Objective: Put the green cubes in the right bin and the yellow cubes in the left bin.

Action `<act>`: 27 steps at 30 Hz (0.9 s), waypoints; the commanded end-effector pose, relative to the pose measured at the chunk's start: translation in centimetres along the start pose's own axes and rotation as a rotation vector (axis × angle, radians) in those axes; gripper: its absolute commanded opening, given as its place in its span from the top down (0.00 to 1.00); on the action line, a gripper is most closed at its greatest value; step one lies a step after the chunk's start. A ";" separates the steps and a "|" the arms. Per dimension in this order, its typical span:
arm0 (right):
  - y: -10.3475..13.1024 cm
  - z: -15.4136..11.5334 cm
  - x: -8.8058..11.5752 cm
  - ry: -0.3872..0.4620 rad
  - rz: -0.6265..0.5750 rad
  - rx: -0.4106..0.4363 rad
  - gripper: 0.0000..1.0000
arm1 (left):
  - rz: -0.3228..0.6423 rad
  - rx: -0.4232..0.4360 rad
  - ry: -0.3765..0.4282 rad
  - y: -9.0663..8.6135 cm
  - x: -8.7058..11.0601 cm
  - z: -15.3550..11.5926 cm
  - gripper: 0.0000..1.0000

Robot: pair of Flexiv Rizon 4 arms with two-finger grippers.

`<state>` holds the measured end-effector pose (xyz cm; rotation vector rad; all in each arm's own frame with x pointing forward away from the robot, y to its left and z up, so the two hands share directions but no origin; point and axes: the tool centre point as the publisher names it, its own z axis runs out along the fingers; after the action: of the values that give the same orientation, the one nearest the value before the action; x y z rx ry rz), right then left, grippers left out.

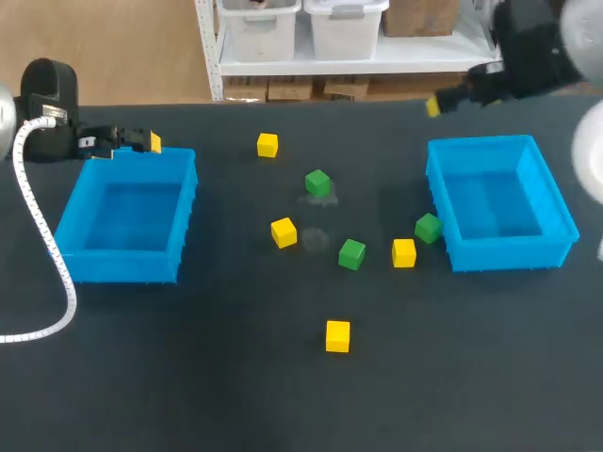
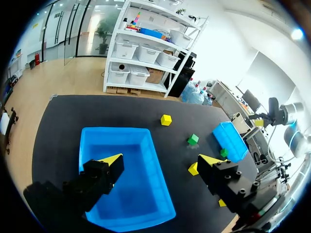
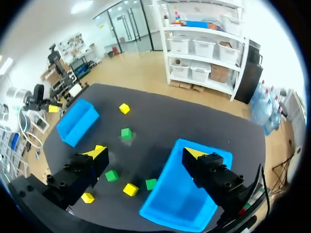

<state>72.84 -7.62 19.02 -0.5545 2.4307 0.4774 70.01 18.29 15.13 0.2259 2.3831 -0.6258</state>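
Jaws on left gripper (image 2: 160,160) and right gripper (image 3: 146,153) gape wide, empty. Green cube (image 1: 428,227) sits just beside right bin (image 1: 513,252); I could clip its wall grabbing it.

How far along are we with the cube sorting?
Done: nothing; the left blue plastic bin and the right blue plastic bin hold no cubes. In hand: nothing; the left end effector and right end effector are open and empty. Left: four yellow cubes and three green cubes, all on the black table.
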 end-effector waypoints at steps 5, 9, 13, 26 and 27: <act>3.2 5.9 -1.8 0.087 -0.032 0.091 0.00 | 0.002 0.009 -0.005 0.2 0.1 0.0 0.00; 4.7 8.6 -2.4 0.111 -0.041 0.106 0.00 | 0.002 0.009 -0.005 0.2 0.1 0.0 0.00; 5.8 11.6 -2.2 0.145 -0.091 0.123 0.00 | 0.002 0.009 -0.005 0.2 0.1 0.0 0.00; 6.8 19.3 0.2 0.297 -0.131 0.143 0.00 | 0.002 0.009 -0.005 0.2 0.1 0.0 0.00; 6.8 19.7 0.3 0.305 -0.133 0.144 0.00 | 0.002 0.009 -0.005 0.2 0.1 0.0 0.00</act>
<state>76.89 5.79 7.27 -0.7553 2.6305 0.1806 70.01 18.29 15.13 0.2259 2.3831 -0.6258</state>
